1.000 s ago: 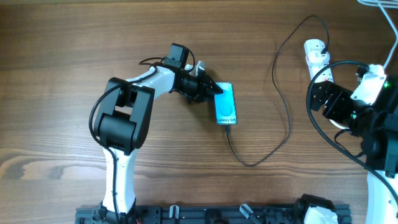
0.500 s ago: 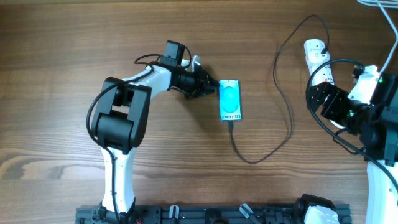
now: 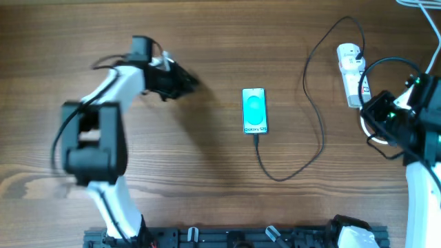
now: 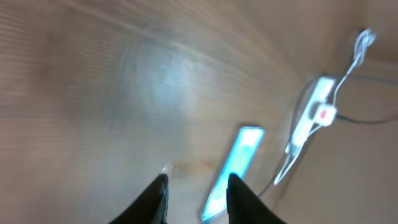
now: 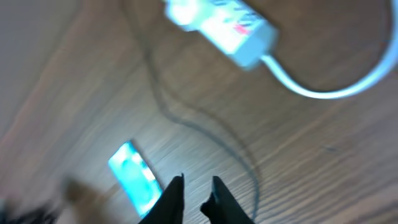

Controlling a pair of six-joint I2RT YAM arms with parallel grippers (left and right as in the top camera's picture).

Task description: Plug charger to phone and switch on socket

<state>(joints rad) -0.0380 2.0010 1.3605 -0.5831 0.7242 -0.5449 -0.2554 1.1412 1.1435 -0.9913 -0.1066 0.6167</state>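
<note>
**Both end effectors off the objects, phone flat mid-table**

Your left end effector [image 4: 197, 179] has its dark, tapered fingers a narrow gap apart, with the phone's near end showing beyond the gap. It holds nothing. The phone [image 3: 253, 110] lies flat ahead of it, well apart. It is a thin rectangle with dark edges, a glossy teal screen and a white lower band reading "Galaxy S25".

Your right end effector [image 5: 196, 180] has its fingers drawn nearly together, and it grips nothing. That view is blurred. The socket [image 3: 351, 76] sits ahead of it and near, a white, smooth plastic bar with a red mark. Its label is too small to read. A thick white cord [image 5: 323, 90] curves off one end of it.

The charger [image 3: 321, 138] is a thin black cable in one long loop. One end meets the phone's bottom short edge and the other runs up to the socket.

The table [image 3: 207, 27] is brown wood grain with a matte finish. There is open room between the left end effector and the phone on all sides. The cable loop lies between the phone and the right end effector.
</note>
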